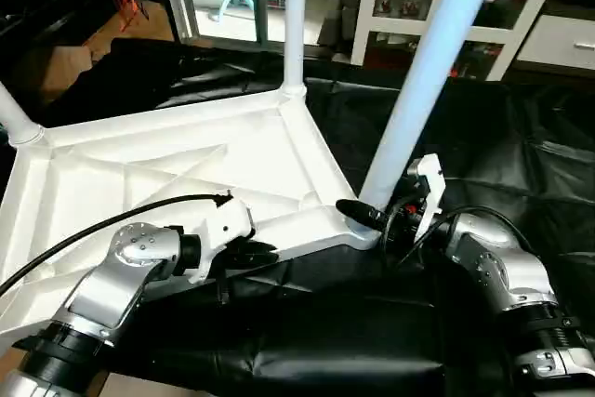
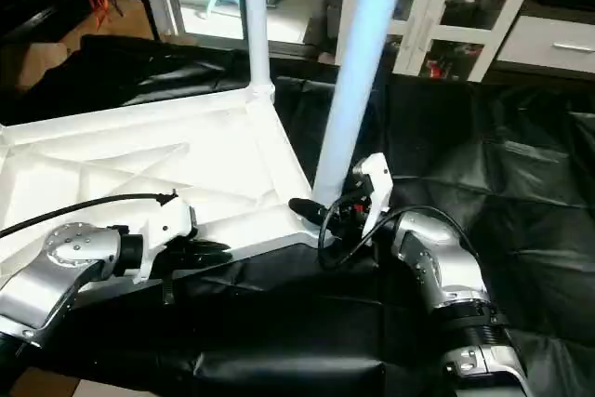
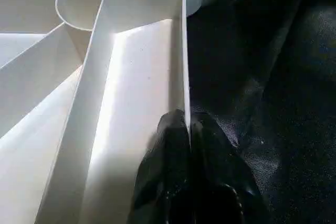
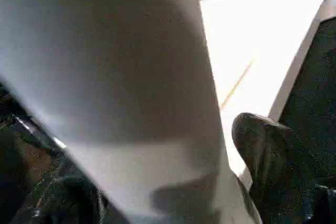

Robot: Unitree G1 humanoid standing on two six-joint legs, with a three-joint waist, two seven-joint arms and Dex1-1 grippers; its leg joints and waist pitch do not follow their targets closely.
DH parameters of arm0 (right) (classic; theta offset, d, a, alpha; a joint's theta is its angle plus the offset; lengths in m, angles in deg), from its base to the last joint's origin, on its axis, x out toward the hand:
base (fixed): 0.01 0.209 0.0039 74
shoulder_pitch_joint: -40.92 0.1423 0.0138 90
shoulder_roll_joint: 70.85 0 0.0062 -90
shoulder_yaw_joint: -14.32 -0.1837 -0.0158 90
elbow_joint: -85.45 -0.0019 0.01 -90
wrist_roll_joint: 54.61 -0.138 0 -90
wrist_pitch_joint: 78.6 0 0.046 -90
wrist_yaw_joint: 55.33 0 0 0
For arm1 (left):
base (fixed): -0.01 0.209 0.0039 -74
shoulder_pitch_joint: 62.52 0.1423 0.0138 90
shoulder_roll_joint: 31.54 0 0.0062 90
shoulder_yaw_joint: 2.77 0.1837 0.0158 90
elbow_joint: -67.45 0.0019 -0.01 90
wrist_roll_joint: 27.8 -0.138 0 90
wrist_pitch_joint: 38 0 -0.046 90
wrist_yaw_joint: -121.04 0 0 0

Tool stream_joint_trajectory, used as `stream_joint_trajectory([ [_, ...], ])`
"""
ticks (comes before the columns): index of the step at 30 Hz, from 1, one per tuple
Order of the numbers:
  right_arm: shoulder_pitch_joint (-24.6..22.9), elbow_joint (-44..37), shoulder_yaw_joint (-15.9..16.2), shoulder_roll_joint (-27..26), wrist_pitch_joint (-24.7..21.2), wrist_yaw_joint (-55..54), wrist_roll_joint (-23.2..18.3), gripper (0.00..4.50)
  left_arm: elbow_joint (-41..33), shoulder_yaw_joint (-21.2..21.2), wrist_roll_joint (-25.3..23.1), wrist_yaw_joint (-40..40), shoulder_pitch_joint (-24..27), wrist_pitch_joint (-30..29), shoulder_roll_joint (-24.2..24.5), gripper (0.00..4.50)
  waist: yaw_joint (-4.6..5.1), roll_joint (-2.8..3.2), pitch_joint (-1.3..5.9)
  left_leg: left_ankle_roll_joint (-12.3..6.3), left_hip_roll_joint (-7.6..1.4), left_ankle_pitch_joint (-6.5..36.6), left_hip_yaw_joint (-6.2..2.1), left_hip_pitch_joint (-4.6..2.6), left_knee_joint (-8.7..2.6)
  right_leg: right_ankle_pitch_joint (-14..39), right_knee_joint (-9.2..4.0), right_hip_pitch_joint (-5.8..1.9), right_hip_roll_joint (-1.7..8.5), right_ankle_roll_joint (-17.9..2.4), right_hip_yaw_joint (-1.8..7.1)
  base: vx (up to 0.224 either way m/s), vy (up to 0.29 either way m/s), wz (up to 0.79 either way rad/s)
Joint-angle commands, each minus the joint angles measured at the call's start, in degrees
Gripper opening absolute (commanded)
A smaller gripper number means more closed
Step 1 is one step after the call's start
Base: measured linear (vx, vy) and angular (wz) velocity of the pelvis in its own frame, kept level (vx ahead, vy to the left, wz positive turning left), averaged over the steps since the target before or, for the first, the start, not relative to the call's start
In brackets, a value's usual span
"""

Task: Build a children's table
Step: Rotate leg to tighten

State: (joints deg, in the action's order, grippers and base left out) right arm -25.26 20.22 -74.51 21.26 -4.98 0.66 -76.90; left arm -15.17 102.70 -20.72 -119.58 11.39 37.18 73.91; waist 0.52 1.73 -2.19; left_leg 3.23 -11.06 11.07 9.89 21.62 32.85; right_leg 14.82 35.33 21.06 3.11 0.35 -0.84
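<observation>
The white tabletop (image 1: pixel 139 165) lies upside down on black sheeting, its ribbed underside facing up. My left gripper (image 1: pixel 265 253) is shut on its thin near rim (image 3: pixel 185 77). Two legs stand upright in the corner sockets, one at the far left (image 1: pixel 14 118) and one at the back (image 1: pixel 295 16). A third leg (image 1: pixel 428 72) leans in the near right corner socket (image 1: pixel 358 230). My right gripper (image 1: pixel 367 216) is at this leg's base, open, with one black finger (image 4: pixel 262 156) beside the leg.
Crumpled black sheeting (image 1: pixel 502 137) covers the surface around the tabletop. A white cabinet with glass doors (image 1: pixel 548 34) stands behind on the right. A black cable (image 1: pixel 93 230) runs over my left forearm across the tabletop.
</observation>
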Motion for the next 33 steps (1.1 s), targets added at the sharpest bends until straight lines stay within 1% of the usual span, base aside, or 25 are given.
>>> stream_joint_trajectory([
  [1, -1.1, 0.2, -2.2, 1.3, -0.7, -1.2, 0.4, 3.18, 3.9, -0.6, -1.0, 0.0, 2.4, -2.2, 2.2, 0.00, -0.33, -0.03, 2.67, -5.73, -1.89, 1.1, -0.22, -1.07, -2.54, -17.8, -2.66, -2.48, 3.29, -16.2, 1.46, 0.000, 0.000, 0.00],
  [3, -1.3, 0.1, -2.0, 0.4, -0.7, -3.0, 1.1, 2.91, 4.0, -0.3, -0.9, 0.3, 2.0, -2.2, 1.8, 0.00, -0.25, 0.01, 2.66, -5.69, -1.88, 0.5, -0.26, -1.08, -2.54, -17.4, -2.61, -2.42, 3.28, -16.4, 1.49, 0.000, 0.000, 0.00],
  [5, -1.5, 0.4, -1.9, -0.1, -0.6, -4.3, 1.5, 2.84, 4.0, -0.2, -0.9, 0.4, 1.9, -2.3, 1.5, 0.00, -0.19, -0.06, 2.70, -5.68, -1.84, 0.3, -0.26, -1.06, -2.51, -17.6, -2.60, -2.49, 3.27, -16.3, 1.52, 0.000, 0.000, 0.00],
  [7, -2.3, 0.0, -0.9, -1.5, -1.0, -6.4, 2.0, 2.80, 3.8, 0.2, -1.6, 1.8, 1.3, -3.6, 0.6, 0.00, -0.12, -0.04, 2.67, -5.65, -1.82, 0.3, -0.25, -1.07, -2.49, -17.5, -2.60, -2.44, 3.26, -16.3, 1.56, 0.000, 0.000, 0.00],
  [9, -2.9, -0.6, -0.2, -2.7, -1.5, -7.9, 2.4, 2.73, 3.7, 0.6, -2.2, 3.2, 0.9, -4.9, -0.3, 0.00, -0.07, -0.03, 2.42, -5.03, -1.90, 2.2, -0.22, -1.16, -2.68, -14.6, -2.91, -2.28, 3.37, -16.3, 1.61, 0.000, 0.000, 0.00],
  [10, -2.6, 1.0, 0.1, -5.6, -1.1, -15.0, 5.0, 2.70, 3.3, 1.1, -3.2, 8.0, -0.5, -9.6, -3.7, 0.00, -0.01, -0.02, 2.25, -4.14, -1.96, 4.1, -0.18, -1.26, -2.87, -11.2, -3.17, -2.16, 3.39, -16.2, 1.66, 0.000, 0.000, 0.00],
  [11, -2.6, 1.0, 0.1, -5.6, -1.1, -15.0, 5.0, 2.66, 3.3, 1.1, -3.2, 8.0, -0.5, -9.6, -3.7, 0.00, 0.11, -0.02, 2.08, -3.37, -2.04, 5.0, -0.06, -1.38, -2.99, -9.3, -3.32, -1.92, 3.44, -16.3, 1.76, 0.000, 0.000, 0.00],
  [12, -2.6, 1.0, 0.1, -5.6, -1.1, -15.0, 5.0, 2.61, 3.3, 1.1, -3.2, 8.0, -0.5, -9.6, -3.7, 0.00, 0.02, -0.11, 1.85, -1.49, -1.87, 8.5, -0.13, -1.48, -3.16, -1.6, -3.94, -1.87, 3.58, -15.7, 1.87, 0.000, 0.000, 0.00],
  [13, -2.6, 1.0, 0.1, -5.6, -1.1, -15.0, 5.0, 2.56, 3.3, 1.1, -3.2, 8.0, -0.5, -9.6, -3.7, 0.00, -0.06, -0.05, 1.82, -1.13, -1.90, 9.2, -0.17, -1.50, -3.25, 0.1, -4.05, -1.88, 3.60, -15.4, 1.92, 0.000, 0.000, 0.00],
  [14, -2.6, 1.0, 0.1, -5.6, -1.1, -15.0, 5.0, 2.51, 3.3, 1.1, -3.2, 8.0, -0.5, -9.6, -3.7, 0.00, 0.07, -0.02, 1.86, -0.66, -1.91, 9.4, -0.25, -1.34, -3.34, 1.2, -4.09, -1.93, 3.51, -14.8, 1.98, 0.000, 0.000, 0.00],
  [15, -2.6, 1.0, 0.1, -5.6, -1.1, -15.0, 5.0, 2.47, 3.3, 1.1, -3.2, 8.0, -0.5, -9.6, -3.7, 0.00, 0.11, 0.03, 1.90, -0.50, -1.92, 9.2, -0.30, -1.30, -3.34, 0.8, -4.04, -1.91, 3.48, -14.6, 1.98, 0.000, 0.000, 0.00],
  [17, -2.6, 1.0, 0.1, -5.6, -1.1, -15.0, 5.0, 2.40, 3.3, 1.1, -3.2, 8.0, -0.5, -9.6, -3.7, 0.00, 0.15, 0.08, 2.03, -0.64, -1.87, 8.4, -0.32, -1.30, -3.27, -1.4, -3.89, -1.88, 3.34, -14.4, 1.96, 0.000, 0.000, 0.00],
  [18, -2.6, 1.0, 0.1, -5.6, -1.1, -15.0, 5.0, 2.36, 3.3, 1.1, -3.2, 8.0, -0.5, -9.6, -3.7, 0.00, 0.19, 0.10, 2.11, -0.99, -1.84, 7.3, -0.37, -1.16, -3.21, -4.3, -3.67, -1.94, 3.28, -14.5, 1.91, 0.000, 0.000, 0.00],
  [20, -2.6, 1.0, 0.1, -5.6, -1.1, -15.0, 5.0, 2.33, 3.3, 1.1, -3.2, 8.0, -0.5, -9.6, -3.7, 0.00, 0.22, 0.06, 2.19, -1.30, -1.77, 6.9, -0.37, -1.14, -3.12, -6.2, -3.57, -1.96, 3.25, -14.7, 1.88, 0.000, 0.000, 0.00],
  [23, -2.6, 1.0, 0.1, -5.6, -1.1, -15.0, 5.0, 2.30, 3.3, 1.1, -3.2, 8.0, -0.5, -9.6, -3.7, 0.00, 0.27, 0.05, 2.15, -1.45, -1.76, 7.7, -0.35, -1.21, -3.16, -5.7, -3.67, -1.92, 3.30, -14.8, 1.88, 0.000, 0.000, 0.00],
  [28, -2.6, 1.0, 0.1, -5.6, -1.1, -15.0, 5.0, 2.25, 3.3, 1.1, -3.2, 8.0, -0.5, -9.6, -3.7, 0.00, 0.36, 0.00, 2.07, -1.02, -1.83, 9.0, -0.37, -1.23, -3.33, -3.7, -3.83, -1.81, 3.30, -14.6, 1.89, 0.000, 0.000, 0.00],
  [33, -2.6, 1.0, 0.1, -5.6, -1.1, -15.0, 5.0, 2.23, 3.3, 1.1, -3.2, 8.0, -0.5, -9.6, -3.7, 0.00, 0.38, -0.04, 2.05, -0.79, -1.83, 9.3, -0.39, -1.16, -3.38, -3.7, -3.89, -1.81, 3.33, -14.6, 1.95, 0.000, 0.000, 0.00],
])
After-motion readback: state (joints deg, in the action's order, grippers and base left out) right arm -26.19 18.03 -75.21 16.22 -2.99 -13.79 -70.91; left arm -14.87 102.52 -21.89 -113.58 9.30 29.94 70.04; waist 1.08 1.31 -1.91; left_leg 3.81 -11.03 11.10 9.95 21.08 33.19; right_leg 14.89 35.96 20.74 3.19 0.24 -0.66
